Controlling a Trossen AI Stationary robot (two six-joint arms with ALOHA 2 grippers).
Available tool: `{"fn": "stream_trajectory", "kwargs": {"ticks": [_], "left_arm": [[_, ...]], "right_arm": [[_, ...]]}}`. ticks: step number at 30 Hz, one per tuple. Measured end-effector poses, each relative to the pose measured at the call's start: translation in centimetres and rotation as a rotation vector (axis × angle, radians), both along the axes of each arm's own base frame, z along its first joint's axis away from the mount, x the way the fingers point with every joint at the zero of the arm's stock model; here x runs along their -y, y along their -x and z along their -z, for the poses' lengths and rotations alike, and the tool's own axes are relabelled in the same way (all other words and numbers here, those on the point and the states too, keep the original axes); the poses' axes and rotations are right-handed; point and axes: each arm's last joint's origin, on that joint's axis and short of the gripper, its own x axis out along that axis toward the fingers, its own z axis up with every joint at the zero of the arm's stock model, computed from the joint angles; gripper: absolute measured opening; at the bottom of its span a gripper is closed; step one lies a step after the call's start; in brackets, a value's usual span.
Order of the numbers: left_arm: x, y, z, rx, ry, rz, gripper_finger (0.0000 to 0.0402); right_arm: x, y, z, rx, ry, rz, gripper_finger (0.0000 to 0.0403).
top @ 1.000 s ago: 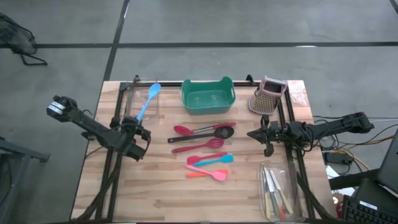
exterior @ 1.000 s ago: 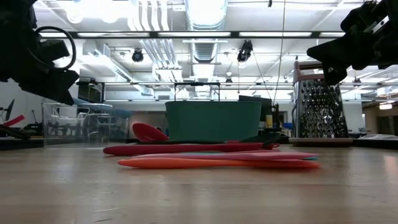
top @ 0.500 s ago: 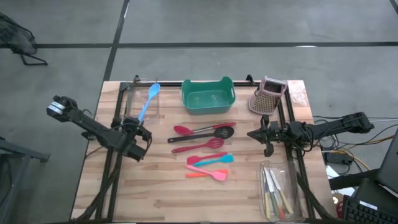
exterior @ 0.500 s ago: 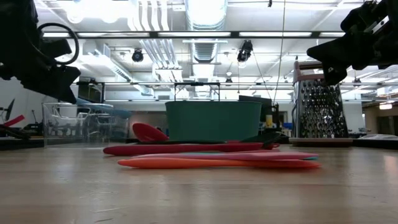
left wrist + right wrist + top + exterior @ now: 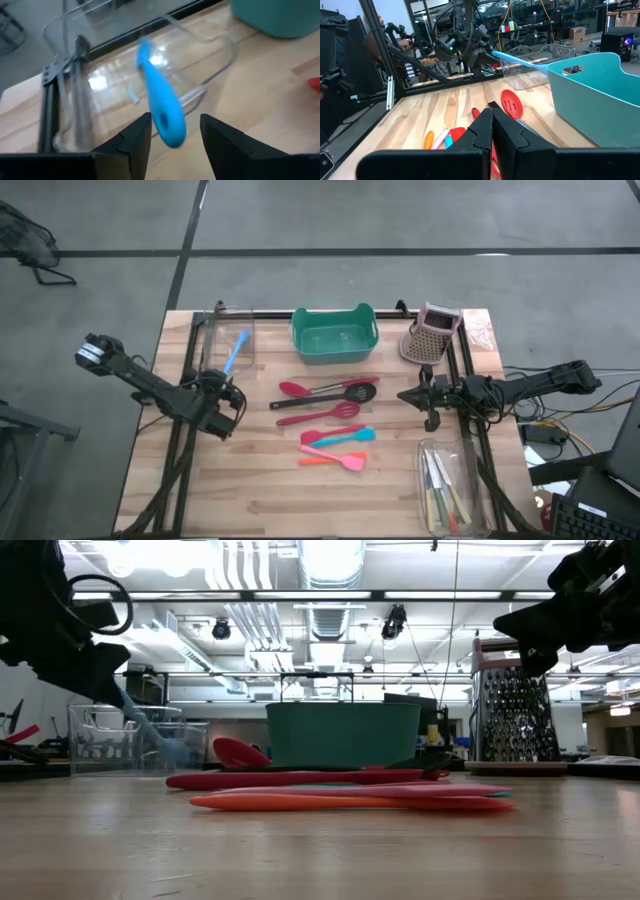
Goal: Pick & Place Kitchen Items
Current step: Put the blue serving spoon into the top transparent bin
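A blue spatula point(image 5: 159, 97) slants down into a clear tub point(image 5: 212, 330) at the table's far left, head low inside it and handle end up between my left gripper's point(image 5: 174, 121) fingers. That gripper point(image 5: 226, 380) is open, with a gap showing on each side of the handle. In the middle of the table lie red and black spoons and turners point(image 5: 330, 392) and small pink, blue and orange spatulas point(image 5: 336, 446). At the right, my right gripper point(image 5: 405, 394) hangs shut above the table, holding nothing.
A teal tub point(image 5: 333, 335) stands at the far middle, with a pinkish box grater point(image 5: 432, 332) to its right. A second clear tub point(image 5: 445, 485) with pale-handled utensils sits at the near right. Black frame rails point(image 5: 185, 420) run along both sides of the table.
My left gripper has opened and let go of the blue spatula. The spatula's head has dropped from above the clear tub's rim down into the tub, and the spatula now slants steeply, handle end still between the fingers.
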Motion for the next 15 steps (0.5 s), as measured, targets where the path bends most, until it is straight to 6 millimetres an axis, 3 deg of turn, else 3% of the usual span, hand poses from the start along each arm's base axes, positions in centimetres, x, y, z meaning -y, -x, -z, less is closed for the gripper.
{"fn": "stream_trajectory", "kwargs": {"ticks": [15], "left_arm": [[0.7,-1.8,-4.1,-0.017,-0.092,0.126,0.0177]], "right_arm": [[0.0,0.0,0.0,0.000,0.000,0.000,0.0009]]}}
